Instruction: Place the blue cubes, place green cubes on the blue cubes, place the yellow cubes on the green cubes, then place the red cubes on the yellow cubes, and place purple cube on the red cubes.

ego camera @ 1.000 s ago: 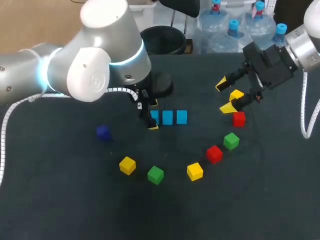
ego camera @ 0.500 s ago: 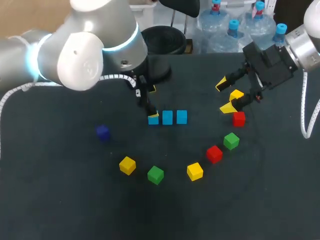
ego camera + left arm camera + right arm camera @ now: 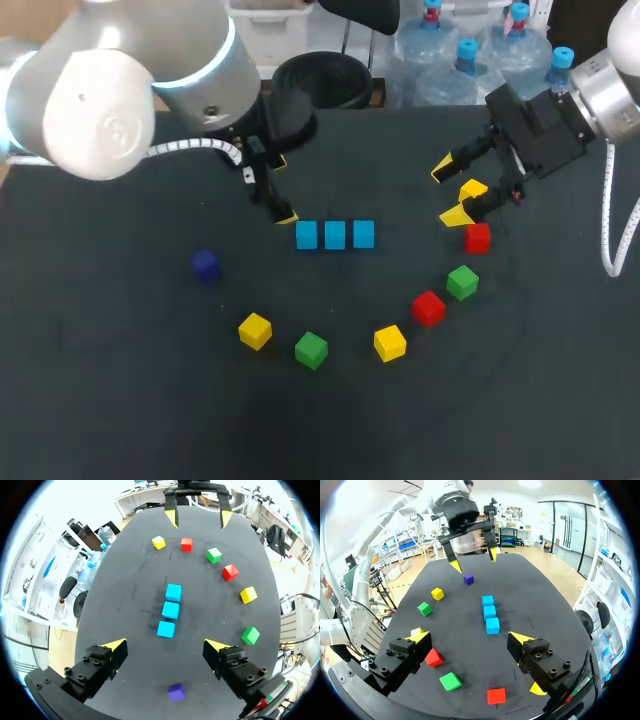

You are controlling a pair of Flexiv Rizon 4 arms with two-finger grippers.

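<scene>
Three blue cubes (image 3: pixel 335 235) (image 3: pixel 170 610) (image 3: pixel 490 612) lie in a closely spaced row mid-table. My left gripper (image 3: pixel 282 190) (image 3: pixel 166 645) hangs open above and just left of the row, holding nothing. In front of the row the loose cubes form an arc: purple cube (image 3: pixel 206 264) (image 3: pixel 176 692), yellow cube (image 3: pixel 255 330), green cube (image 3: pixel 311 349), yellow cube (image 3: pixel 390 342), red cube (image 3: pixel 428 307), green cube (image 3: pixel 462 282), red cube (image 3: pixel 477 238). My right gripper (image 3: pixel 450 192) (image 3: pixel 470 637) stands open at the right, over a third yellow cube (image 3: pixel 472 188), and is empty.
All of it rests on the dark tabletop (image 3: pixel 120 400). A white cable (image 3: pixel 608 230) loops down from my right arm at the table's right side. My left arm's large white body (image 3: pixel 130 90) looms over the far left corner.
My left gripper has lifted off the leftmost blue cube and drawn back a little to the left, and the arm swung with it. The right arm and all cubes stayed put.
</scene>
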